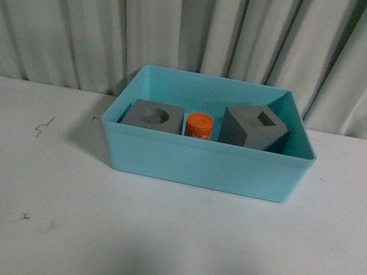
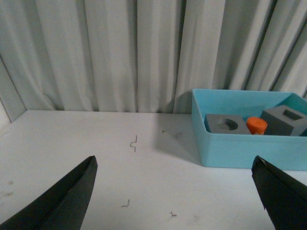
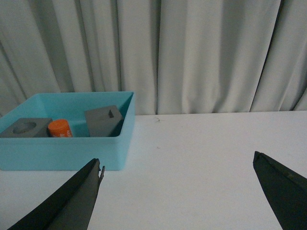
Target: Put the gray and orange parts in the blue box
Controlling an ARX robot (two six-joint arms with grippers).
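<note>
Turquoise-blue plastic box (image 1: 204,165) on the white table (image 1: 167,246) holds a matte gray cube with a round recess (image 1: 152,116), a small orange cylinder (image 1: 199,125) and a tilted gray cube with a rectangular slot (image 1: 254,127), while the left tool (image 2: 175,191) and right tool (image 3: 177,191) hang spread wide, empty

The box's near wall (image 1: 203,165) hides the lower halves of both cubes (image 1: 152,116) (image 1: 254,127) and the orange cylinder (image 1: 199,125) in the front view, so how they sit on its floor cannot be seen. The cylinder's white marks are too small to read; they may be digits. In each wrist view only the fingertips (image 2: 67,199) (image 3: 283,189) show, cut off by the frame edge. The worktop (image 1: 154,244) runs out of frame.
</note>
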